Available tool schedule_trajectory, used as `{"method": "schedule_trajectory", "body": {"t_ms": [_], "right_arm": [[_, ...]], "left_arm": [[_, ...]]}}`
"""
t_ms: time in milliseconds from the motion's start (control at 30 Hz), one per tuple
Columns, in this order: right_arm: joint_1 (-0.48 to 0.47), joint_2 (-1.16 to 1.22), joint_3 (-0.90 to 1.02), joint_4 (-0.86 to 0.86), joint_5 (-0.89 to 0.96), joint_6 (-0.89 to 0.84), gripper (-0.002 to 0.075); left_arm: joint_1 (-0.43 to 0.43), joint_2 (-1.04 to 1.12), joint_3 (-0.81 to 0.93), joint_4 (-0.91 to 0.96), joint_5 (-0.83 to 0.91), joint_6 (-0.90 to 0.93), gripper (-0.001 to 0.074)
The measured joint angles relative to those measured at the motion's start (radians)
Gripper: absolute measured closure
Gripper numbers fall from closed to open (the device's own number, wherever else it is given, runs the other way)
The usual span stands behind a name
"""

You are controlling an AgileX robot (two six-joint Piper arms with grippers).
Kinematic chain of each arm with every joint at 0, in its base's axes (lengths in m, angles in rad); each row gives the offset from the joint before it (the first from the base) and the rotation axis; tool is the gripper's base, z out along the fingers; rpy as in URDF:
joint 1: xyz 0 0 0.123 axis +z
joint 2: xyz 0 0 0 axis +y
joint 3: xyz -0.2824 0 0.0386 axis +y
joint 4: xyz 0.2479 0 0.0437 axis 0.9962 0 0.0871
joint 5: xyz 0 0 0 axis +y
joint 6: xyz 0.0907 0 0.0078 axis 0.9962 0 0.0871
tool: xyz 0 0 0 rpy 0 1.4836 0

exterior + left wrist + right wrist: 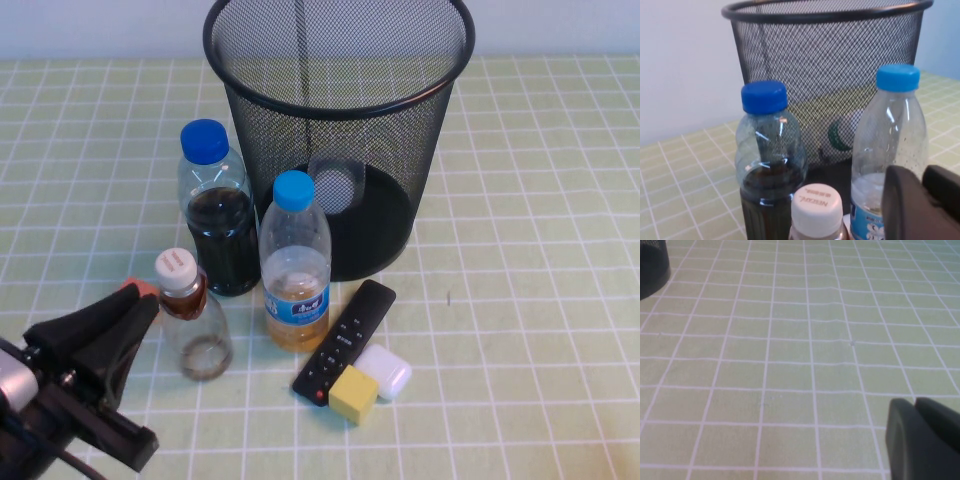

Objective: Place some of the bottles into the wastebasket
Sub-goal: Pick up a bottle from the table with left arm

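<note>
The small clear bottle [192, 320] with a white cap [816, 210] and a brown neck label stands upright near the table's front left. A larger clear bottle [335, 185] with a green neck band [835, 136] lies inside the black wire-mesh wastebasket [340, 60], seen through the mesh. My left gripper [138, 300] sits low at the front left, just left of the small bottle, shut and holding nothing [922, 172]. My right gripper [915, 405] is shut over bare tablecloth and is out of the high view.
A blue-capped bottle of dark liquid [215, 215] and a blue-capped bottle of amber liquid [295, 265] stand between the small bottle and the wastebasket. A black remote [345, 340], a yellow cube [353, 395] and a white case [385, 370] lie to the right of them.
</note>
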Motion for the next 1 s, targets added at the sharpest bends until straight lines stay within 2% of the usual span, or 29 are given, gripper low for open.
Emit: {"method": "schedule_trajectory", "body": {"t_ms": [67,233,333,600,1000], "right_arm": [[0.000,0.000,0.000,0.000,0.000,0.000,0.0734],[0.000,0.000,0.000,0.000,0.000,0.000,0.0734],[0.000,0.000,0.000,0.000,0.000,0.000,0.0734],[0.000,0.000,0.000,0.000,0.000,0.000,0.0734],[0.000,0.000,0.000,0.000,0.000,0.000,0.0734]], "left_arm": [[0.000,0.002,0.008,0.002,-0.028,-0.002,0.0606],[0.000,0.063,0.008,0.002,-0.110,-0.008,0.0271],[0.000,0.143,0.008,-0.001,-0.195,-0.031,0.0176],[0.000,0.352,-0.027,-0.140,-0.380,-0.044,0.0143],[0.000,0.511,-0.097,-0.142,-0.407,-0.046,0.0141]]}}
